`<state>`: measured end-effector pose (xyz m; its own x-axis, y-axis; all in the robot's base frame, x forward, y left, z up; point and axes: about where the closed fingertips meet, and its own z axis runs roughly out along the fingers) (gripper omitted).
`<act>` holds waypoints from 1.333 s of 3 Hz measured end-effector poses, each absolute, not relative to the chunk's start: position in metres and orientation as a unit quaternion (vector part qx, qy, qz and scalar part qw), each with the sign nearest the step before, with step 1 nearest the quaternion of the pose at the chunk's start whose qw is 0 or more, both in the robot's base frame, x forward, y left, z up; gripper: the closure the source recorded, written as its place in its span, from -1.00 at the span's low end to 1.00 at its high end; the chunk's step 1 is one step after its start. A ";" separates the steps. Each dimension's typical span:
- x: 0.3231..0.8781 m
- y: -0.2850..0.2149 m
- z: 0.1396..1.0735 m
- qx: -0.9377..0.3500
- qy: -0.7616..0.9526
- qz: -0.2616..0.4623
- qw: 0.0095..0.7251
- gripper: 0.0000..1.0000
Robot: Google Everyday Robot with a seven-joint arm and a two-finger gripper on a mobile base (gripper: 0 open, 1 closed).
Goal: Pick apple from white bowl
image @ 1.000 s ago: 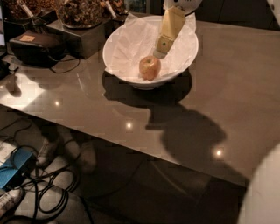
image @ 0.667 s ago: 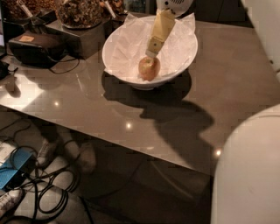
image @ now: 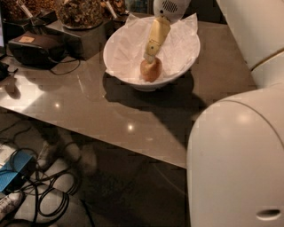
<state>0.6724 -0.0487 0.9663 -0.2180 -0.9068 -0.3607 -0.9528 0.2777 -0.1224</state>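
The apple (image: 151, 71), small and yellowish-orange with a reddish blush, lies in the front middle of the white bowl (image: 116, 66). The bowl is wide, glossy and lined with crinkled white paper. It stands at the back of the brown table (image: 106, 115). My gripper (image: 149, 56) reaches down from a white wrist at the top of the view into the bowl. Its yellowish tip sits right at the top of the apple, touching it or very nearly so.
Dark glass bowls of brown snacks (image: 80, 11) stand on a black box (image: 86, 39) at the back left, beside a black device (image: 36, 45) with a cord. My white arm casing (image: 239, 155) fills the right side. Cables (image: 46, 197) and a blue object (image: 12, 174) lie on the floor below the table's front edge.
The gripper has moved left and down inside the bowl, until its tip reaches the apple. My white arm casing has swung into the right of the view. The apple has not moved.
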 end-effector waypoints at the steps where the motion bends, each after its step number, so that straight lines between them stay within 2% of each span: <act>1: 0.685 -0.048 0.950 -0.589 0.786 0.069 0.174 -0.64; 2: 0.694 -0.051 0.937 -0.580 0.794 0.073 0.166 -0.38; 4: 0.701 -0.054 0.917 -0.575 0.800 0.079 0.152 -0.42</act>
